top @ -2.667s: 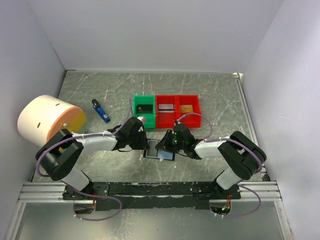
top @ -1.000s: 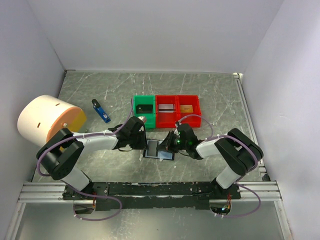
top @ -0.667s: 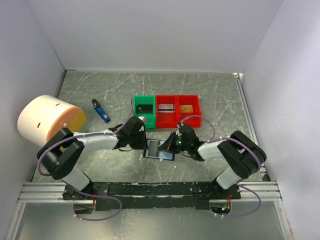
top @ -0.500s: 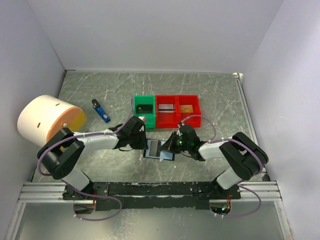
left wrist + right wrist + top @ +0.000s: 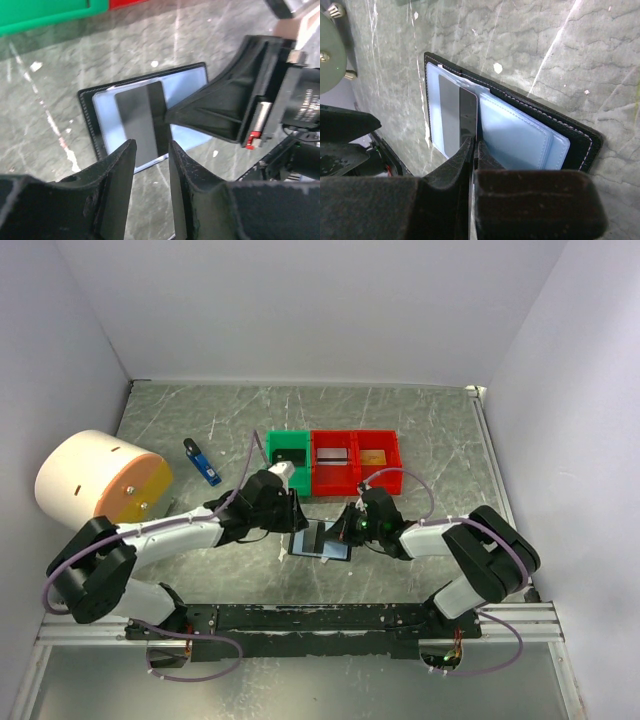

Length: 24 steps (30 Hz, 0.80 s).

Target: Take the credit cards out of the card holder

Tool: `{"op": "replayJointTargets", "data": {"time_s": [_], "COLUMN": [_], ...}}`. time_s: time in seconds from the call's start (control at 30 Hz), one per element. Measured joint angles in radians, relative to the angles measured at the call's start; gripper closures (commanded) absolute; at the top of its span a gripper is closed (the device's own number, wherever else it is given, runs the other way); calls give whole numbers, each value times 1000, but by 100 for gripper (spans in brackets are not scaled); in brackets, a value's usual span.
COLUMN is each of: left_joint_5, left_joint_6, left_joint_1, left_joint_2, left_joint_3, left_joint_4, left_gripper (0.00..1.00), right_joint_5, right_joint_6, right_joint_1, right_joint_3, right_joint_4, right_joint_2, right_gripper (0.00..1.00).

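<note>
Card holder [image 5: 322, 540] is lying open and flat on the table [image 5: 430, 430], just in front of the bins [image 5: 311, 462], with its pale sleeves facing up. A dark credit card [image 5: 140, 125] is showing on the half nearer my left arm. I am pressing my right pincer [image 5: 473, 145], fingers together, against that card's edge. My left pincer [image 5: 151, 150] is hovering over the holder's edge, fingers apart and gripping nothing.

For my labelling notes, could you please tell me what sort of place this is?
Probably a robot test cell: plain white walls, grey marbled tabletop, two white jointed arms on an aluminium rail.
</note>
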Motion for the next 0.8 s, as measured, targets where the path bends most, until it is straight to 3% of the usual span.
{"op": "replayJointTargets", "data": {"time_s": [0.17, 0.4, 0.8], "left_joint_5": [34, 56, -4], "left_joint_6": [-19, -41, -35], "left_joint_1": [-8, -11, -31], "left_joint_2": [53, 202, 266], "left_joint_3": [-11, -4, 106], "left_joint_4": [104, 119, 21], "left_gripper": [61, 72, 76], "right_joint_5": [-4, -4, -6], "right_joint_6": [0, 2, 54], "right_joint_1": [-2, -5, -8], "right_joint_3": [0, -1, -46], "right_joint_4": [3, 0, 77], "right_joint_2": [3, 2, -11], "right_gripper": [100, 100, 81]}}
